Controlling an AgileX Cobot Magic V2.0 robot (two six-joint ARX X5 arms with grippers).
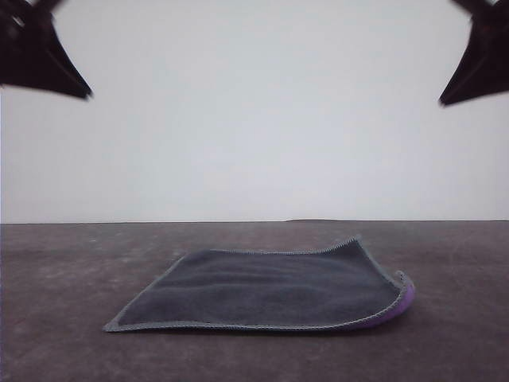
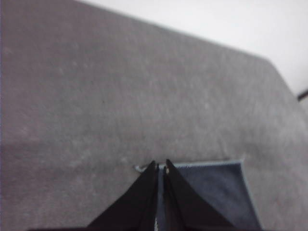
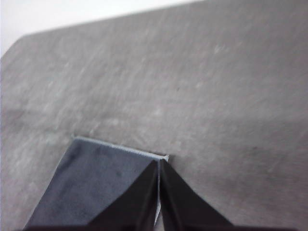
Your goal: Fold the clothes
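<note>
**Above the cloth, both grippers closed and empty**

Between the fingertips of each gripper no gap shows: in the wrist views the left gripper (image 2: 160, 166) and the right gripper (image 3: 159, 162) have their jaws pressed together with nothing between them. Seen from the front, both hang high, the left at about 10 o'clock and the right (image 1: 469, 76) at about 2 o'clock from the cloth, well apart from it

Outward from the jaws, each wrist view looks down on a corner of the cloth (image 1: 266, 290). It lies flat on the grey table (image 1: 71, 263), dark face up, with the near-right corner, at about 4 o'clock, curled over to show purple (image 1: 402, 306)

It looks thin, light and limp, so it should bend readily but slide or bunch if pushed. The stitched edge gives the firmest hold; I would judge two neighbouring corners the best places to pinch, one per gripper, with the curled corner the easiest to get under
</note>
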